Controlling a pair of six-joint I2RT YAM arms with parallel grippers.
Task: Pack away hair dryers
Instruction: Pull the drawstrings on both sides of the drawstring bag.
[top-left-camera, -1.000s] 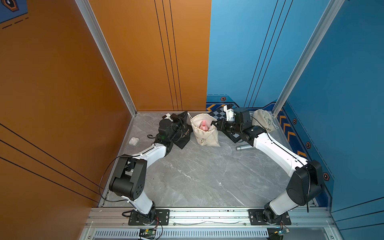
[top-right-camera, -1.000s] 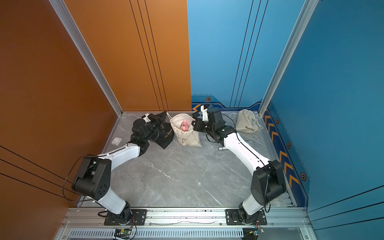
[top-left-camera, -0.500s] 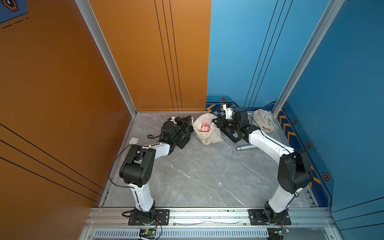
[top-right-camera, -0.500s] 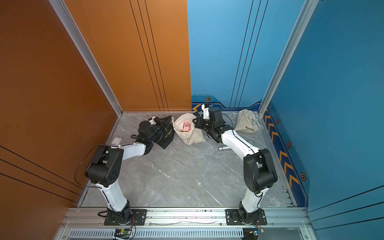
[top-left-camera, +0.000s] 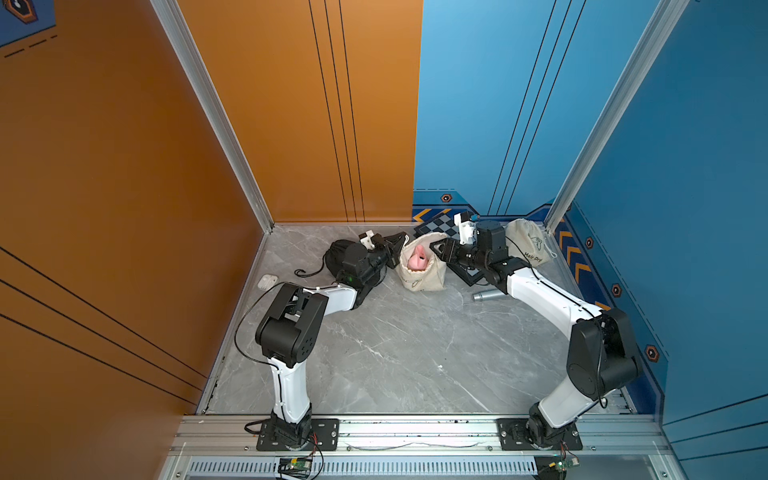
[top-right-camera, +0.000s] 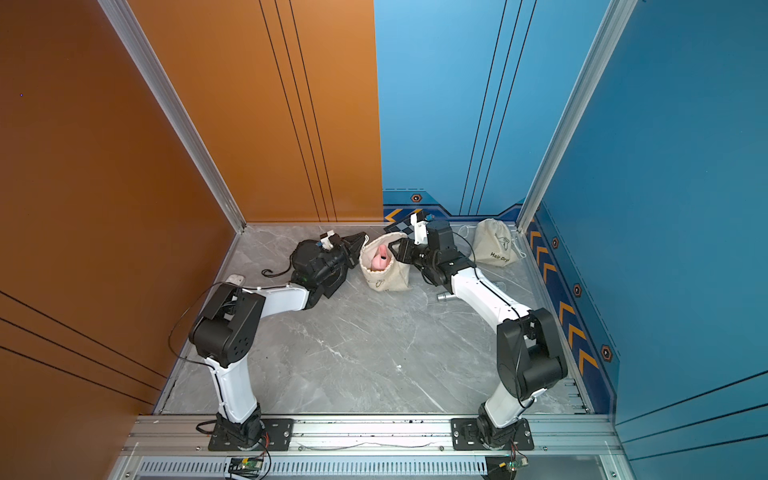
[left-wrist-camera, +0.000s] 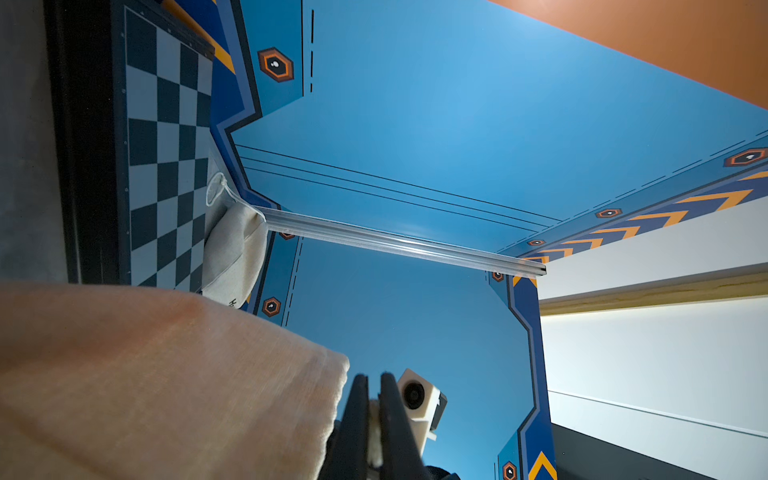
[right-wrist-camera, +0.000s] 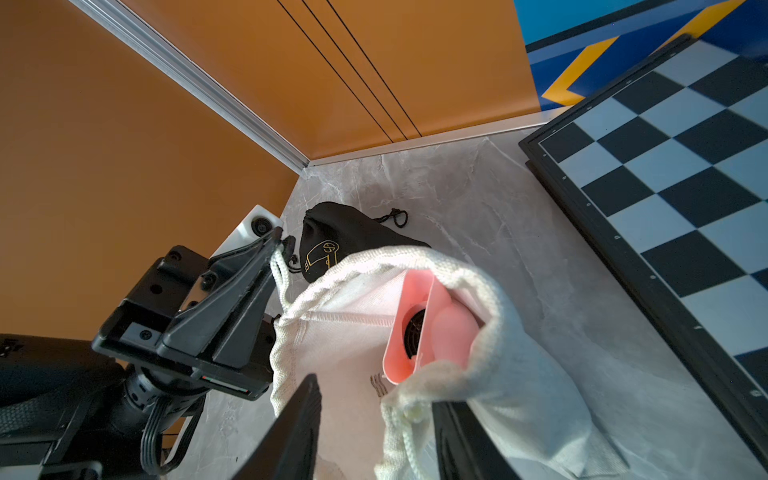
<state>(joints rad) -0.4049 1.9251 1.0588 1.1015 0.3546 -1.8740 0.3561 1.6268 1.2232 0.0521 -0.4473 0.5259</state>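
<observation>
The left claw (right-wrist-camera: 276, 249) was pressed tight together. It pinched the white cord (right-wrist-camera: 282, 282) of the cream bag (right-wrist-camera: 340, 332) and held that side of the bag's mouth up. In the left wrist view, a bit of white cord was squeezed between its two black fingers (left-wrist-camera: 353, 415).

The right claw (right-wrist-camera: 376, 392) was spread apart. The thick rim of the bag's mouth lay in the gap, right by one finger (right-wrist-camera: 457, 436). Nothing was squeezed there.

The pink hair dryer (right-wrist-camera: 419, 324) sat inside the cream bag, down below the rim of the open mouth. In both top views the bag stood on the grey counter (top-left-camera: 395, 353) between the two claws, and a bit of pink showed at the top.

A black bag (right-wrist-camera: 345, 241) with a gold hair dryer drawing lay behind the left claw. In the top views the left arm covered part of it. A chessboard (right-wrist-camera: 665, 166) lay by the blue wall, partly under the right arm. A second cream bag (top-left-camera: 530, 247), round and full, sat in the far corner past the right arm. A silver tube (top-left-camera: 488, 296) lay on the counter just beside the right arm. A small white thing (top-left-camera: 266, 281) lay near the orange wall, well apart from the bags.
</observation>
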